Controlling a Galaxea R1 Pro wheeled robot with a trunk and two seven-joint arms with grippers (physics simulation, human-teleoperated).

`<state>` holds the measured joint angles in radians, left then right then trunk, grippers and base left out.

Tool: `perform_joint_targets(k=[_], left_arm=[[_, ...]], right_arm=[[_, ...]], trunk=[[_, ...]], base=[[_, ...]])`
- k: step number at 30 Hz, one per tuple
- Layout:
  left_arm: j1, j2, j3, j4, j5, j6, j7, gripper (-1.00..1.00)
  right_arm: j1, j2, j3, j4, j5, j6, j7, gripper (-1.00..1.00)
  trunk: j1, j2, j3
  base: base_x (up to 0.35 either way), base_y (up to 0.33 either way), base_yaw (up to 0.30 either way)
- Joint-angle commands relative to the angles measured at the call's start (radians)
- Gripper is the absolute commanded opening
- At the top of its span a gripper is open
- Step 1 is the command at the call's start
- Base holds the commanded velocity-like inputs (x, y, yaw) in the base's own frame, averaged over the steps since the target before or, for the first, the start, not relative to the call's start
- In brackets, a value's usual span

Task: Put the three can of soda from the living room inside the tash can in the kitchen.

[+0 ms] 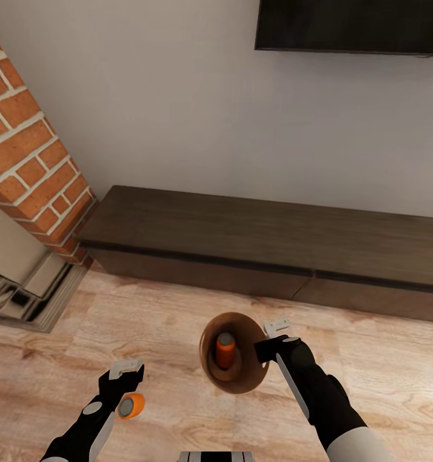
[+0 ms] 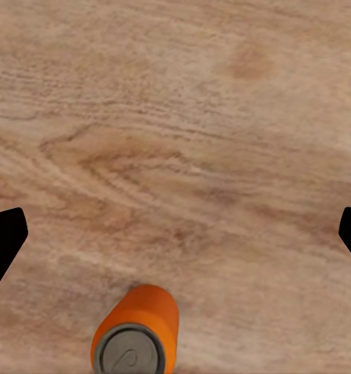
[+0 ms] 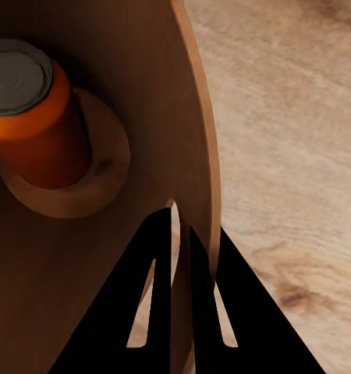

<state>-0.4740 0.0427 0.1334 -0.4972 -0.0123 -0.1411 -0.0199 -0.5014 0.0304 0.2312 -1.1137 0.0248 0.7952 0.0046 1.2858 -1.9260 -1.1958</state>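
My right gripper (image 1: pixel 267 350) (image 3: pixel 178 234) is shut on the rim of the brown tash can (image 1: pixel 242 378) (image 3: pixel 144 117), holding it over the wood floor of the living room. One orange can of soda (image 1: pixel 226 350) (image 3: pixel 31 125) stands inside it, grey top up. My left gripper (image 1: pixel 123 375) (image 2: pixel 178 232) is open wide with nothing between its fingers. A second orange can of soda (image 1: pixel 131 405) (image 2: pixel 136 335) sits just behind those fingers, near the wrist, its grey top facing up; I cannot tell whether it rests on the floor.
A long dark low cabinet (image 1: pixel 267 250) runs along the wall ahead, under a black television (image 1: pixel 351 25). A red brick chimney (image 1: pixel 30 147) with a metal hearth (image 1: pixel 17 282) stands at the left. Light plank floor (image 1: pixel 145 333) lies between me and the cabinet.
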Motion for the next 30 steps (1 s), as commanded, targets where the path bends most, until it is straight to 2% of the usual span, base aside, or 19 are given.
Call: perform_joint_targets(k=[1, 10, 11, 16, 30], left_arm=[[0.0, 0.0, 0.0, 0.0, 0.0, 0.0, 0.0, 1.0], [0.0, 0.0, 0.0, -0.001, -0.001, 0.0, 0.0, 1.0], [0.0, 0.012, 0.0, -0.001, 0.0, 0.0, 0.0, 1.0], [0.0, 0.025, 0.0, -0.001, 0.0, 0.0, -0.001, 1.0], [0.0, 0.031, 0.0, -0.001, 0.0, 0.0, -0.002, 1.0]], right_arm=[[0.0, 0.0, 0.0, 0.0, -0.019, -0.001, 0.006, -1.0], [0.0, 0.0, 0.0, 0.0, -0.02, -0.001, 0.006, -1.0], [0.0, 0.0, 0.0, 0.0, -0.02, -0.001, 0.006, -1.0], [0.0, 0.0, 0.0, 0.0, -0.02, -0.001, 0.006, -1.0], [0.0, 0.0, 0.001, 0.0, -0.02, -0.001, 0.006, -1.0]], trunk=[[0.0, 0.0, -0.001], [0.0, 0.0, -0.013], [0.0, 0.0, -0.015], [0.0, 0.0, -0.023], [0.0, 0.0, -0.045]], base=[[0.0, 0.0, 0.0], [0.0, 0.0, 0.0], [0.0, 0.0, 0.0], [0.0, 0.0, 0.0], [0.0, 0.0, 0.0]])
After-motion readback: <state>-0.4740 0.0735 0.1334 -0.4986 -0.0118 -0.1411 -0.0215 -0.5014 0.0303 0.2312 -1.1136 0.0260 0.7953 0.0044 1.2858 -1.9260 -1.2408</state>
